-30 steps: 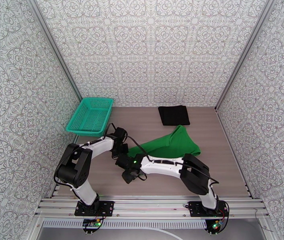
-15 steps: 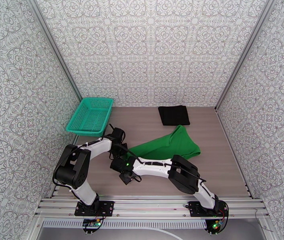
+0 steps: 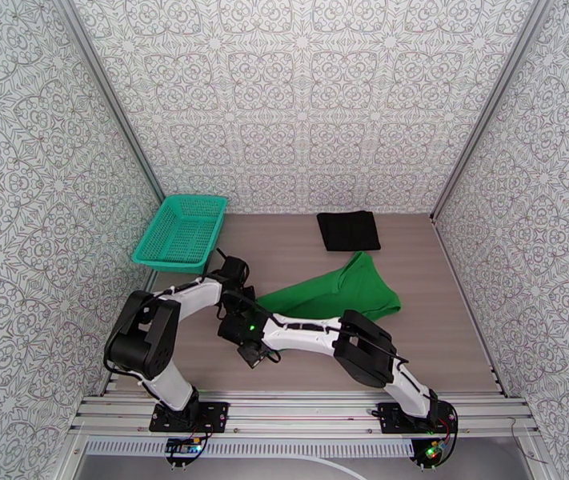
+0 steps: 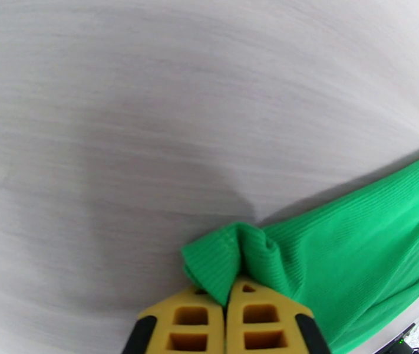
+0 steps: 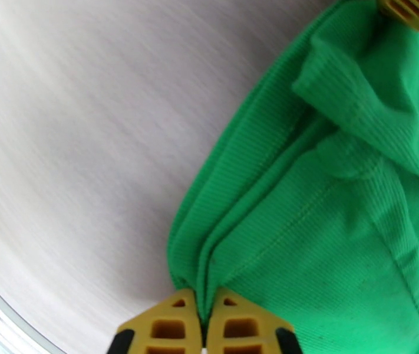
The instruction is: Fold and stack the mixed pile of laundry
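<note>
The bright green T-shirt (image 3: 334, 291) lies bunched on the table's middle right, its narrow end pointing left toward both grippers. My left gripper (image 4: 228, 302) is shut on a folded corner of the green T-shirt (image 4: 350, 243). My right gripper (image 5: 203, 323) is shut on a pleated edge of the same shirt (image 5: 327, 207). A yellow fingertip (image 5: 412, 12) of the left gripper shows at the far edge of that cloth. The black garment (image 3: 348, 231) lies folded flat at the back of the table, apart from both grippers.
A teal-green mesh basket (image 3: 182, 231) stands at the back left, by the left wall. Patterned walls close in three sides. Both arms cross over the table's near middle, the right forearm (image 3: 308, 330) stretched leftward. Bare wood tabletop (image 3: 444, 346) lies to the right.
My right arm moved a little further left and its jaws are now shut on the green shirt's edge. The left gripper stayed shut on its corner, and the shirt's narrow end shifted slightly.
</note>
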